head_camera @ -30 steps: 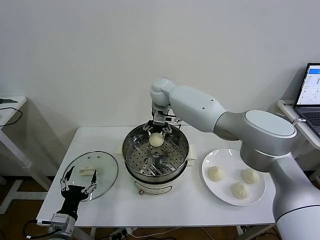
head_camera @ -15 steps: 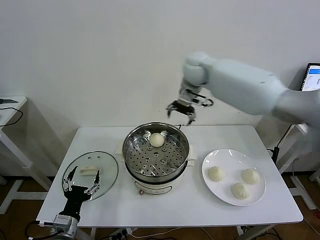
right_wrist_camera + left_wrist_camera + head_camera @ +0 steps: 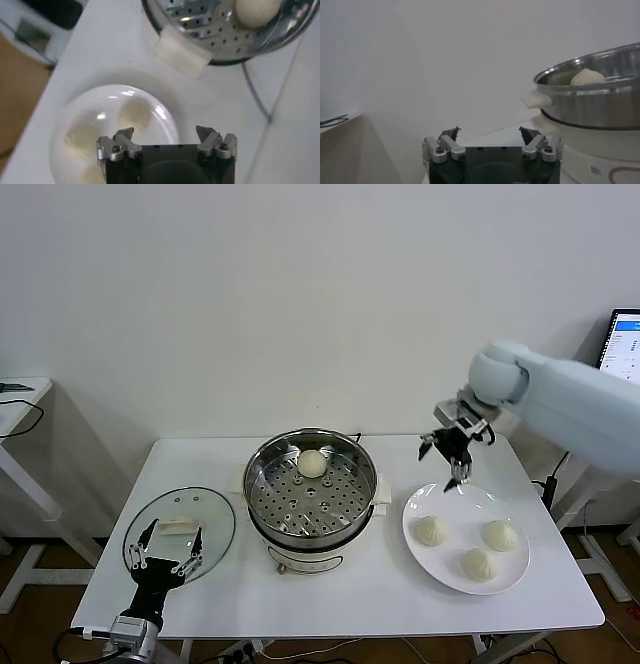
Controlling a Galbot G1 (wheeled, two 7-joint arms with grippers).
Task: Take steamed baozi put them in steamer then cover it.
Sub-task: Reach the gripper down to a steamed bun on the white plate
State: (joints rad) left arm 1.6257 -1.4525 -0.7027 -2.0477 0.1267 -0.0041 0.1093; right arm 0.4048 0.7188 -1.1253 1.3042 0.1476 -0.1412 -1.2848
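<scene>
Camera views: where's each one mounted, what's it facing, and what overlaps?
Head: high, looks down at table; shows right hand, left hand.
Left wrist: low by table, faces steamer side-on; own open hand.
Right wrist: above, looks down at plate; own open hand.
All share the steamer holding one baozi.

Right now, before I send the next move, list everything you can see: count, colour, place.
Round shiny steel steamer on cream base: one, table centre.
Pleated cream baozi in steamer: one, on the perforated tray, far side.
Pleated cream baozi on plate: three.
Flat white round plate: one, right of steamer.
Round glass lid with white handle: one, left of steamer.
White rectangular table: one.
Laptop: one, far right edge.
Right pincer: open, empty, above plate's far edge.
Left pincer: open, empty, over the lid's near edge.
</scene>
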